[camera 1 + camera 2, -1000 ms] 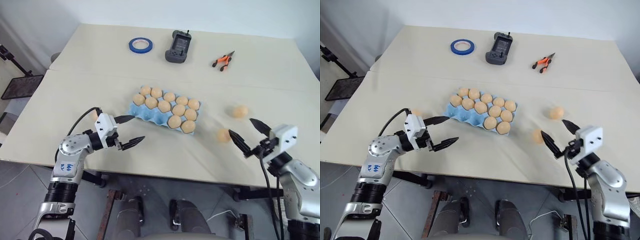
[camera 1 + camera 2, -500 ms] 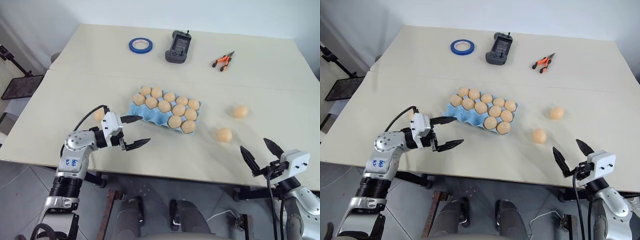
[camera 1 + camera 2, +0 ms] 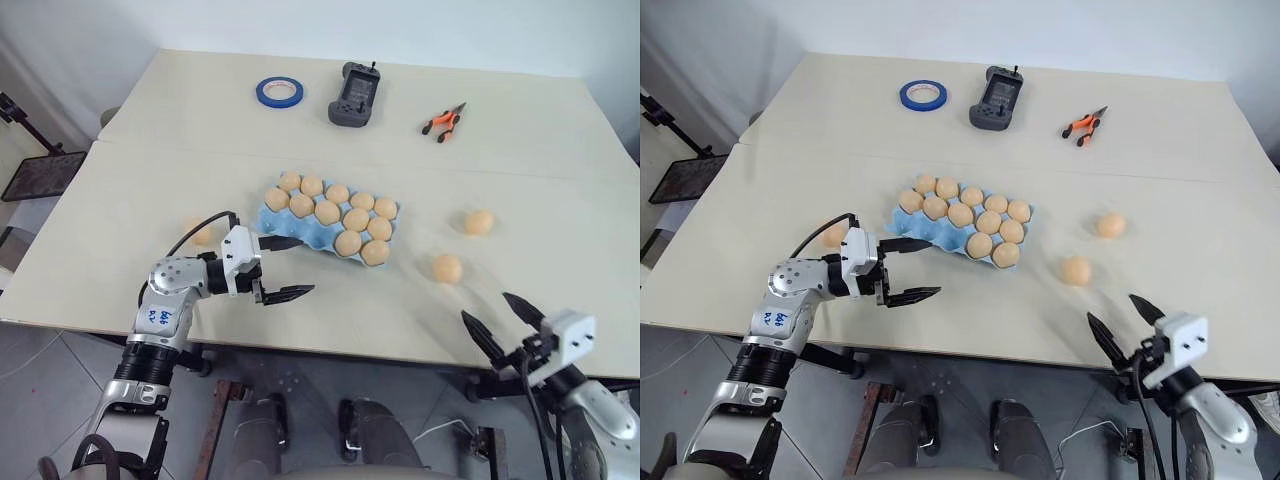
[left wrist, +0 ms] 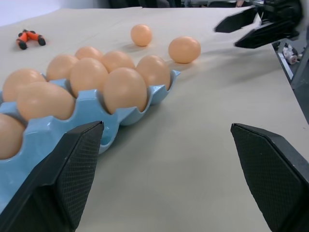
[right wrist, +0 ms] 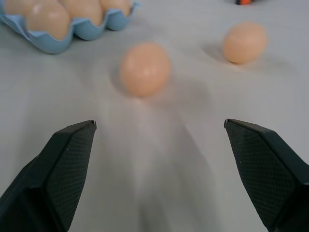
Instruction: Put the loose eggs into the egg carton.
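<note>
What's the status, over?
Both grippers, left and right, open and empty. Three loose eggs on the table, outside the egg carton. Path clear.

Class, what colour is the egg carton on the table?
Light blue; the egg carton shows best in the left wrist view.

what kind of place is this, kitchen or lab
Probably a lab or test room, not a kitchen: a plain worktable holding a tape roll, a handheld controller and pliers beside the egg carton.
</note>
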Controlling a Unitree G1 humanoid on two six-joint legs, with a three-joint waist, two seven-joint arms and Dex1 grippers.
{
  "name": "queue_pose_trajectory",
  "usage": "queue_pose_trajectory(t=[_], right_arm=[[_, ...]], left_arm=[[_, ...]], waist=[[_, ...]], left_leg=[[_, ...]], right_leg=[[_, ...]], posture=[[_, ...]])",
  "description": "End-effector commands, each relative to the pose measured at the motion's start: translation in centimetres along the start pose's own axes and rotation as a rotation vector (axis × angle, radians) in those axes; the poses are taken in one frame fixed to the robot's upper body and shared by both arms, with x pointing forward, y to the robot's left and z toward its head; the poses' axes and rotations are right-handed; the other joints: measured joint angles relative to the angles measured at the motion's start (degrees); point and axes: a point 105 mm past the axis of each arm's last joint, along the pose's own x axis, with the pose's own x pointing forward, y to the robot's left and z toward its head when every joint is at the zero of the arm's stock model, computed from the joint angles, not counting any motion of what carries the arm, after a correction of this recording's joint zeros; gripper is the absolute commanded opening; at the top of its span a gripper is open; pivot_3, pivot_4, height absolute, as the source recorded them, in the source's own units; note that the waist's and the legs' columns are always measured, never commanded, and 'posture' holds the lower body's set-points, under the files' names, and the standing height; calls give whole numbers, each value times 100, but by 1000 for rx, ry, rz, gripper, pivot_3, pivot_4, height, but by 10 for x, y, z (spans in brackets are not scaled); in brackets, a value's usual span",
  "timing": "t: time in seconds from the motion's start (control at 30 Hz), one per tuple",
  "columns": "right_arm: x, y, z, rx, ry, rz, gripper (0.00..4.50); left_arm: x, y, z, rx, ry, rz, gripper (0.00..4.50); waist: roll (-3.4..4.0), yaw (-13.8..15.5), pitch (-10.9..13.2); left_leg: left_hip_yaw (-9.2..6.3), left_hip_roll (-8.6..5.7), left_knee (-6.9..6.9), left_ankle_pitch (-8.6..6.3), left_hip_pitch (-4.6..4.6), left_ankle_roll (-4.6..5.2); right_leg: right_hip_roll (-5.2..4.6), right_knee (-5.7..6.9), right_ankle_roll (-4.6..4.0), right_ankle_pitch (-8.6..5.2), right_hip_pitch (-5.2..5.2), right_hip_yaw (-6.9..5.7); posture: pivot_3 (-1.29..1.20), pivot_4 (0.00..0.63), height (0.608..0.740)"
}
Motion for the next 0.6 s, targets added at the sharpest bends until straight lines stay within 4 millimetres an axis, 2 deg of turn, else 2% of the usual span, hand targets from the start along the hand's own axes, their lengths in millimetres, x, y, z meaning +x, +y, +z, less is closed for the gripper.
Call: queue_pose_trajectory(t=[0.03, 0.2, 0.3, 0.4, 0.47, 0.57, 0.6], right_arm=[[16, 1, 10, -19, -16, 30, 4461], [52, 0, 6, -26, 31, 98, 4461], [63, -5, 1, -33, 56, 94, 4461], [74, -10, 2, -43, 53, 85, 3853], [80, -9, 6, -62, 37, 93, 3209], [88, 2, 22, -70, -15, 161, 2124], [89, 8, 28, -70, -31, 196, 1934]], left_arm=[[2, 1, 9, 39, -26, 4, 4500], [-3, 0, 10, 42, -27, 29, 4500], [-4, -1, 10, 41, -29, 43, 4500], [-9, 0, 11, 50, -26, 75, 4500], [-14, 1, 12, 49, -28, 97, 4500], [-22, 3, 12, 44, -28, 141, 4500], [-24, 5, 11, 43, -27, 158, 4500]], waist=[[1, 19, 0], [2, 30, -1], [2, 30, -1], [2, 31, -1], [2, 29, -1], [2, 20, -1], [3, 14, -1]], left_leg=[[0, 0, 0, 0, -1, 0], [-2, -3, -1, -2, -7, 4], [-2, -2, -1, -1, -6, 6], [-3, -2, -1, 13, -6, 28], [-1, -3, 1, 14, -7, 29], [0, -3, 3, 14, -6, 29], [0, -2, 3, 14, -5, 28]], right_leg=[[-1, 0, -3, -1, -1, 0], [-2, -1, 3, 1, -2, -4], [-1, 4, 5, 2, -4, -5], [0, 11, 6, 0, -4, -8], [0, 13, 8, 1, -6, -7], [0, 16, 10, 2, -5, -6], [1, 17, 10, 2, -5, -6]], posture=[[0, 150, 740], [0, 150, 740], [0, 150, 740], [0, 150, 740], [0, 150, 740], [0, 150, 740], [0, 150, 740]])
